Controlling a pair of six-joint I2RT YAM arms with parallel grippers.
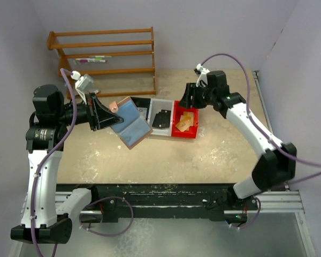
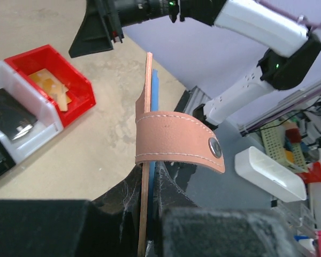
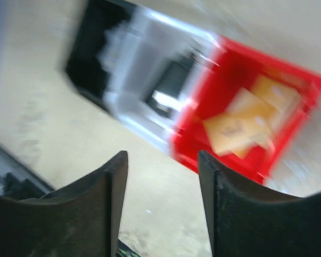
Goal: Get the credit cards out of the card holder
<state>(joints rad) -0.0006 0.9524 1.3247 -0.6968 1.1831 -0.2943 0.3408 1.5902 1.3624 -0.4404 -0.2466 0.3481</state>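
Observation:
My left gripper (image 1: 108, 119) is shut on the card holder (image 1: 131, 124), a pinkish-brown wallet with light blue lining, held open above the table. In the left wrist view the card holder (image 2: 147, 134) stands edge-on between my jaws, its strap tab (image 2: 176, 140) curling right. Golden-yellow credit cards (image 1: 185, 121) lie in the red bin (image 1: 177, 128); they also show in the right wrist view (image 3: 241, 126) and the left wrist view (image 2: 56, 92). My right gripper (image 1: 190, 99) is open and empty, hovering above the red bin's far side (image 3: 163, 160).
A white bin (image 1: 161, 119) holding a black item and a black bin (image 1: 142, 104) stand left of the red bin. A wooden rack (image 1: 104, 56) stands at the back left. The table's front edge is near the arm bases.

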